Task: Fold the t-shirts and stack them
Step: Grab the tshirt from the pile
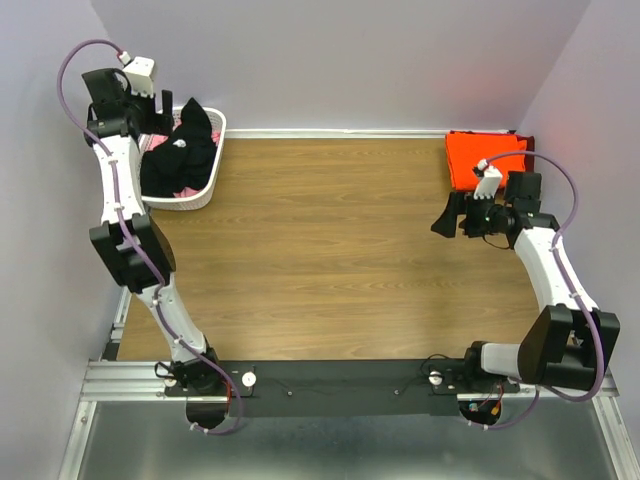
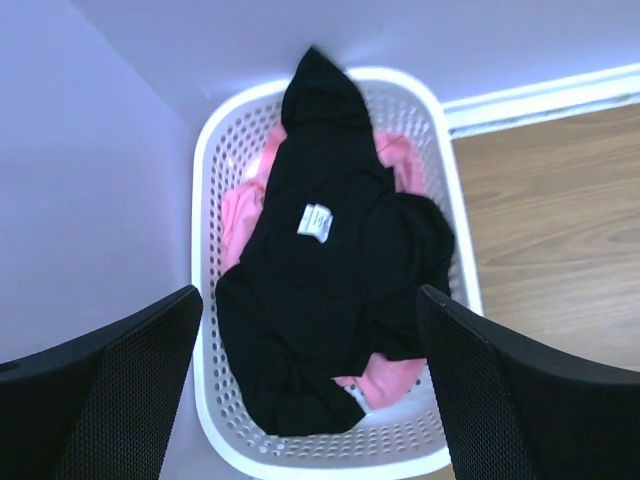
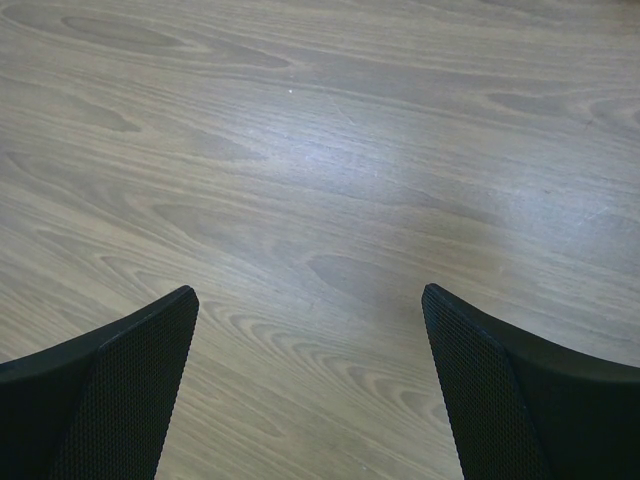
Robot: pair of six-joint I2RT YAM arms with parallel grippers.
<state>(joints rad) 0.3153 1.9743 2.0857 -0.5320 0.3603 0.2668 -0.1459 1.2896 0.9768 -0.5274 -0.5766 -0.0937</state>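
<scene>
T-shirts, count: one black t-shirt (image 2: 330,290), one orange t-shirt (image 1: 483,158), a dark red one folded under the orange, and pink cloth (image 2: 240,215) that may be one shirt or more; it is too covered to tell.
Black t-shirt: heaped on top inside the white lattice basket (image 2: 205,160), with its white label facing up.
Pink cloth: in the basket, under the black one.
Orange t-shirt: folded flat on the table (image 1: 330,250), well apart from the basket, far to its right.
Handling: probably light, limp and prone to bunching; it should drape when lifted.
Where to grip: a raised fold near the label, or the collar.
Left gripper (image 2: 310,300): above the basket, jaws spread wide, holding nothing.
Right gripper (image 3: 310,300): far right of the basket, over bare wood, jaws wide, empty.
</scene>
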